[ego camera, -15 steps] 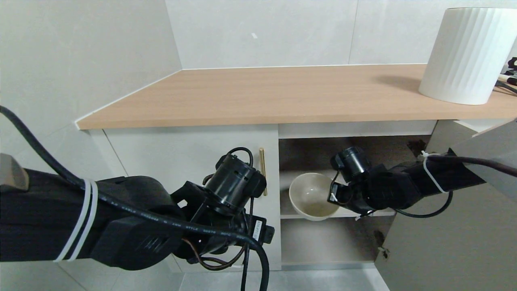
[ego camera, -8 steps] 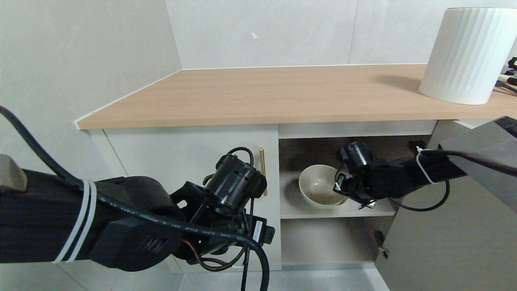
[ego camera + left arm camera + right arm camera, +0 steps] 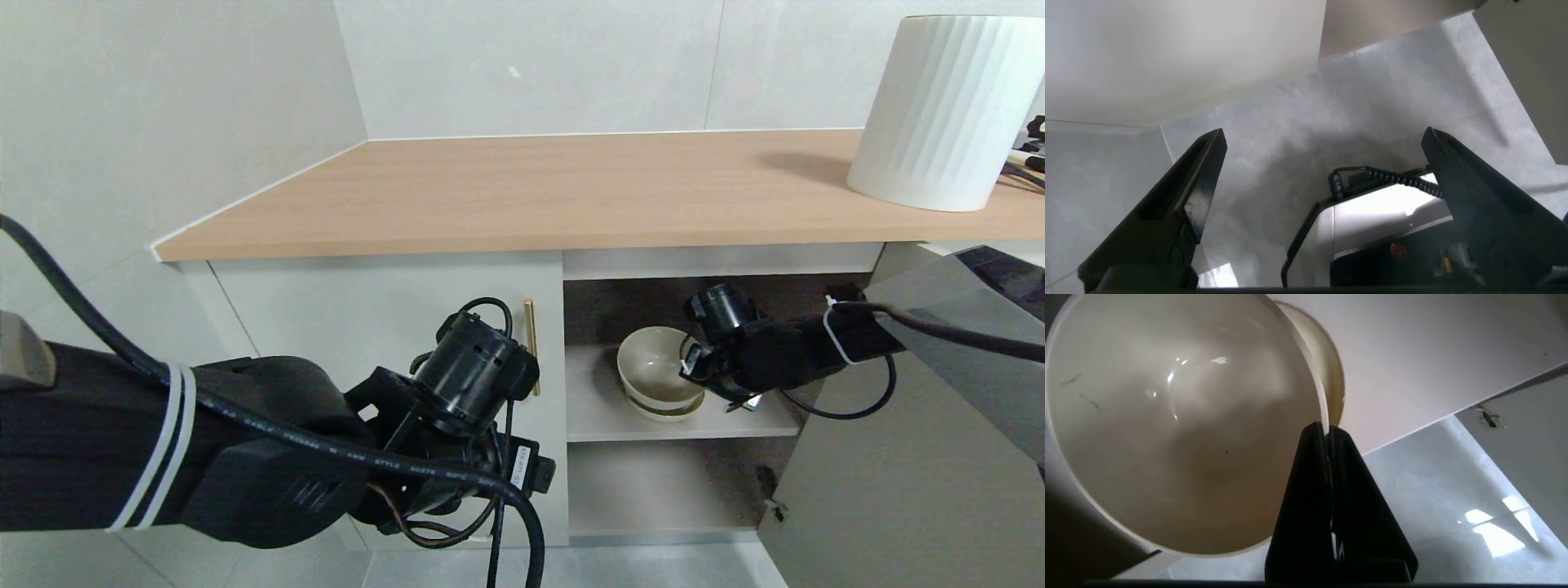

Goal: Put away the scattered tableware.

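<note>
While surveying from the near side outward, found left claw (image 3: pixel 1323 143) spread wide and empty, low in front of the shut cabinet door (image 3: pixel 367 327). Beyond it, inside the open compartment, found right claw (image 3: pixel 690 371) pressed together on the rim of the bowl (image 3: pixel 653 367), pinching it. Recorded bowl as tilted, mouth toward the right claw, low over the upper shelf (image 3: pixel 759 420), seemingly above a second bowl (image 3: pixel 663 406); contact between the two not determinable. Judged step in hand to be the setting-down. Recommend levelling the bowl first, lowering slowly until seated squarely, then parting the claw and backing straight out, keeping clear of the open door (image 3: pixel 898 490). Farthest back, noted table (image 3: pixel 571 196) carrying a white ribbed container (image 3: pixel 939 114), well apart from the work.
</note>
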Available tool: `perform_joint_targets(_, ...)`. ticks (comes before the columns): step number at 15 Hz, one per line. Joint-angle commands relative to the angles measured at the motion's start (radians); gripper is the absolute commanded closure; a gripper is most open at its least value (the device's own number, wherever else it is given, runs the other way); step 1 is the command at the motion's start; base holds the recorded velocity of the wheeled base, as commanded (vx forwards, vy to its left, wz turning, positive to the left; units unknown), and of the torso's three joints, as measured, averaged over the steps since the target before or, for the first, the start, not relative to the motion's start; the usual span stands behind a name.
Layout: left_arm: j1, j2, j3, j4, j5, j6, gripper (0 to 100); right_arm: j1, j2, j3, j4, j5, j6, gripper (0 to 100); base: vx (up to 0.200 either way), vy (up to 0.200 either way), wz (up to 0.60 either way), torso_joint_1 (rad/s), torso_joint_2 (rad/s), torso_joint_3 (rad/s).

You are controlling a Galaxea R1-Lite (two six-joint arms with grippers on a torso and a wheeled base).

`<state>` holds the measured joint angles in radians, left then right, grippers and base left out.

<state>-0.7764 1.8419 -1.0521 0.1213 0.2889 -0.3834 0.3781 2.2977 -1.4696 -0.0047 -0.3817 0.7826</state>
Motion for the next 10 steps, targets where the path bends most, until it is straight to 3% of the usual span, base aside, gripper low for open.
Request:
perform_joint_targets(1, 0.0, 0.0, 0.0, 0.0, 0.001, 0.0, 0, -0.007, 0.026, -0.011, 0.0, 0.0, -0.002, 100, 0.0, 0.0, 0.0, 0.0, 0.0, 0.0)
perform_joint_targets(7, 0.0, -0.001, 0.0, 0.0, 0.001, 0.0, 0, -0.007, 0.043, -0.026, 0.0, -0.006, -0.006, 100, 0.0, 0.0, 0.0, 0.0, 0.0, 0.0)
perform_joint_targets(8, 0.0, -0.001, 0.0, 0.0, 0.001, 0.0, 0, -0.007, 0.043, -0.026, 0.0, -0.006, -0.006, 0, 0.0, 0.0, 0.0, 0.0, 0.0, 0.0)
perform_joint_targets(10, 0.0, -0.001, 0.0, 0.0, 0.001, 0.0, 0, -0.007, 0.042, -0.026, 0.0, -0.006, -0.005, 0, 0.0, 0.0, 0.0, 0.0, 0.0, 0.0)
